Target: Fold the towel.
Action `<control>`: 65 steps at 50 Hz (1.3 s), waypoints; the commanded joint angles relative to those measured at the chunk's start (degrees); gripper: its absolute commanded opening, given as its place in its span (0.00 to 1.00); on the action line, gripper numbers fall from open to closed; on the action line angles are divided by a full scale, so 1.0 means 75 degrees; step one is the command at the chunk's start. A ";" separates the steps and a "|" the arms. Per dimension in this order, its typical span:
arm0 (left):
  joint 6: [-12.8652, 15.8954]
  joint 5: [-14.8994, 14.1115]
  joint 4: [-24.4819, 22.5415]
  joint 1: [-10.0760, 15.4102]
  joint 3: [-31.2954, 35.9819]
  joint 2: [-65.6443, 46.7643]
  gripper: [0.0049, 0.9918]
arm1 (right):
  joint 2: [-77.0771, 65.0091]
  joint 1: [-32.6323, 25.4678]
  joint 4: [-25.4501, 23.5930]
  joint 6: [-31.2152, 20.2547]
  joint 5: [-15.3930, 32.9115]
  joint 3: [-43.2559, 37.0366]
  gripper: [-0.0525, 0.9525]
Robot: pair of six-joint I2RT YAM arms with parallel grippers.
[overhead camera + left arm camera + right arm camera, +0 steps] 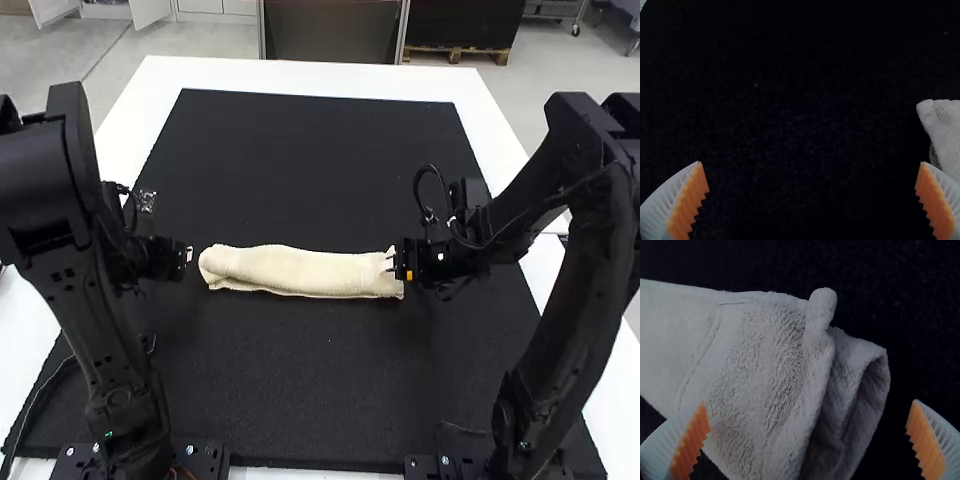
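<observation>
In the high view the cream towel lies as a long, narrow folded strip across the mat. My left gripper is just off the strip's left end, touching nothing. My right gripper is at its right end. The left wrist view has my left gripper wide open over black mat, a corner of the towel beside one finger. In the right wrist view, my right gripper stands open with the layered end of the towel between and below its fingers.
A black mat covers most of the white table. The two arms stand at the near left and near right, with mat surface between them and beyond the towel.
</observation>
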State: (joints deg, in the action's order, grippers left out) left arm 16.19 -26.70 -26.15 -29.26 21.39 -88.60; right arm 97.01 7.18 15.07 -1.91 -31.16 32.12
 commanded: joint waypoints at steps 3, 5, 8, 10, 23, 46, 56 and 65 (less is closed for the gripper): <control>-0.0482 -0.0354 0.0042 -0.0166 0.0336 0.0247 0.98 | 0.0237 0.0133 0.0217 0.0103 0.0228 0.0135 0.89; -0.0529 -0.0413 0.0077 -0.0189 0.0371 0.0329 0.98 | 0.0307 0.0133 0.0299 0.0091 0.0287 0.0135 0.89; -0.0728 -0.0483 0.0077 -0.0201 0.0418 0.0434 0.98 | 0.0460 0.0144 0.0416 0.0067 0.0404 0.0135 0.89; -0.0857 -0.0495 0.0077 -0.0189 0.0441 0.0493 0.98 | 0.0553 0.0168 0.0416 0.0032 0.0404 0.0147 0.89; -0.1138 -0.0507 0.0299 -0.0166 0.0664 0.0750 0.98 | 0.0928 0.0215 0.0616 -0.0085 0.0404 0.0194 0.58; -0.1314 -0.0507 0.0288 -0.0189 0.0652 0.0762 0.98 | 0.1315 0.0027 0.0358 -0.0460 -0.0123 0.0428 0.03; -0.1326 -0.0507 0.0288 -0.0166 0.0641 0.0762 0.98 | 0.0413 -0.0242 -0.0052 -0.0296 -0.0170 0.0499 0.03; -0.1326 -0.0507 0.0311 -0.0154 0.0617 0.0762 0.98 | -0.0361 -0.0266 -0.0580 -0.0237 -0.0334 0.0487 0.03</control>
State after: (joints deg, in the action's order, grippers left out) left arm 6.57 -29.85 -23.79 -30.37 25.19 -83.94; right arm 98.26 5.34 11.70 -4.14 -30.89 35.29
